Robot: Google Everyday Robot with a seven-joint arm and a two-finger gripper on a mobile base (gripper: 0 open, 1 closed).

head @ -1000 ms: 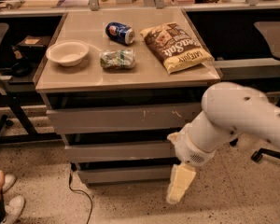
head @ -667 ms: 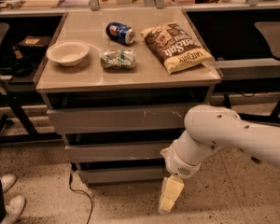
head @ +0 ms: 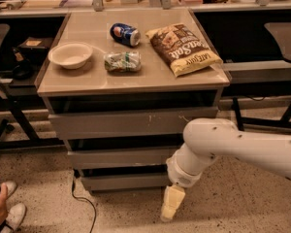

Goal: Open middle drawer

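Observation:
The middle drawer point(head: 119, 158) is a wide grey handle-less front, the second of three under the tan tabletop, and it looks closed. The taller top front point(head: 131, 123) with white scratch marks is above it, and the shorter bottom front point(head: 123, 181) is below it. My white arm comes in from the right. My gripper point(head: 170, 205) hangs pale and pointed down near the floor, in front of the right end of the bottom drawer, below the middle drawer.
On the tabletop point(head: 136, 79) lie a white bowl point(head: 71, 55), a crushed green-white packet point(head: 122, 61), a blue can point(head: 124, 34) and a brown chip bag point(head: 183, 48). A black cable point(head: 82, 198) runs on the floor. A person's shoes point(head: 5, 210) are at lower left. A chair point(head: 286, 40) stands right.
My arm and gripper have moved left and slightly lower, towards the drawer unit's lower right. The drawers have not moved.

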